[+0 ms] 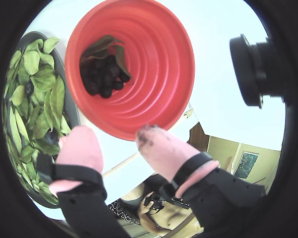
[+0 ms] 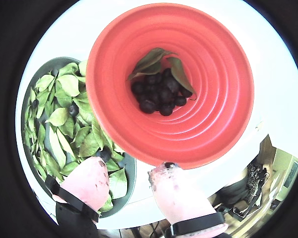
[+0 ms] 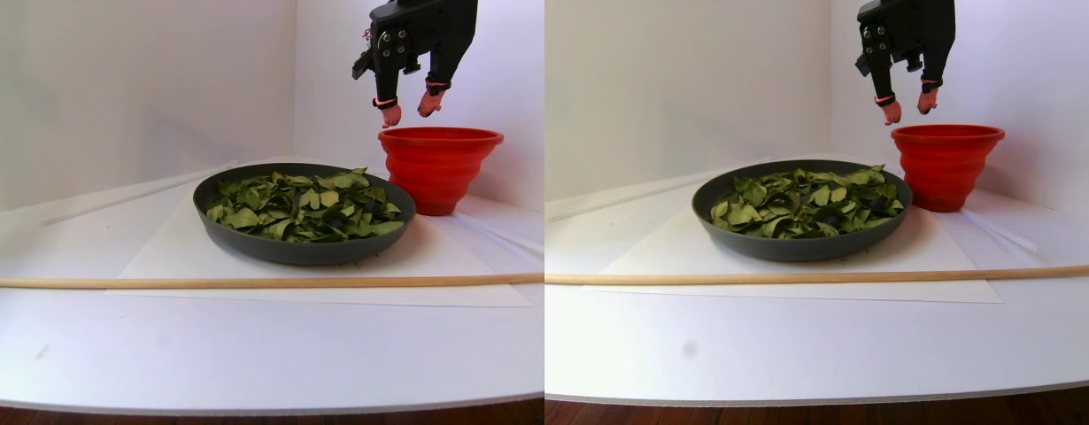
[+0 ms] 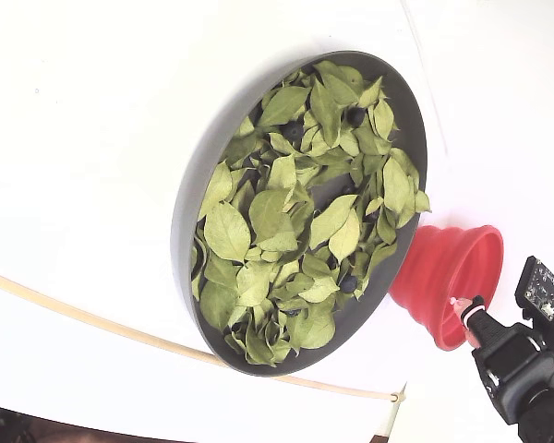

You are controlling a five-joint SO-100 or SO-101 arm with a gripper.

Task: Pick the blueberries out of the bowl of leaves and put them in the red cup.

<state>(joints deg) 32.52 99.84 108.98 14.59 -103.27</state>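
The red cup [image 1: 154,64] [image 2: 213,99] [image 3: 438,168] [image 4: 448,268] holds several blueberries [image 1: 102,77] [image 2: 159,94] and a few leaves at its bottom. My gripper [image 1: 114,134] [image 2: 131,167] [image 3: 410,109] [image 4: 462,305] hangs open and empty just above the cup's rim, on the side nearest the bowl. Its pink fingertips [image 1: 154,141] are stained dark. The dark grey bowl [image 2: 44,69] [image 3: 297,248] [image 4: 189,194] beside the cup is full of green leaves [image 1: 39,79] [image 2: 64,114] [image 4: 277,212]. A few blueberries [image 1: 52,136] [image 2: 73,110] [image 4: 348,283] lie among them.
A thin wooden stick [image 3: 243,282] [image 4: 74,318] lies across the white table in front of the bowl. Bowl and cup stand on a white sheet [image 3: 474,266]. White walls close in behind the cup. A black camera [image 1: 253,69] juts in beside the gripper.
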